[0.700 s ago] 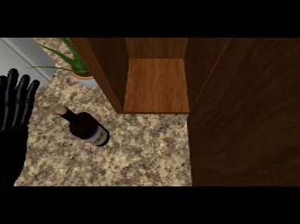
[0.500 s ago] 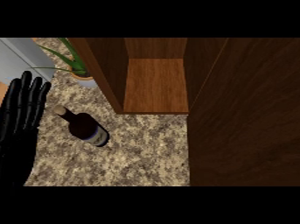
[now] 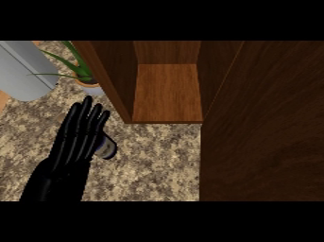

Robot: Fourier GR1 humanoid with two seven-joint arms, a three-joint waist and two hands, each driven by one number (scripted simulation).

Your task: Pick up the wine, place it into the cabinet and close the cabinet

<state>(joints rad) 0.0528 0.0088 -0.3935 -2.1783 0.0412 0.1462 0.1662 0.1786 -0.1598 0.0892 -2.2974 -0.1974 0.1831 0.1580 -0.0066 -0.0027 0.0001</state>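
One hand (image 3: pixel 77 142), the left, is hovering with straight fingers, holding nothing, over the wine (image 3: pixel 107 149), standing upright on the desk (image 3: pixel 157 160); brushing it could tip it over.

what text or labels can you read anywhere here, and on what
No readable text anywhere.
The wine bottle, mostly hidden behind the left hand, shows a pale label band, but nothing on it can be read.
The cabinet, the potted plant and the grey appliance carry no visible words, numbers or signs.
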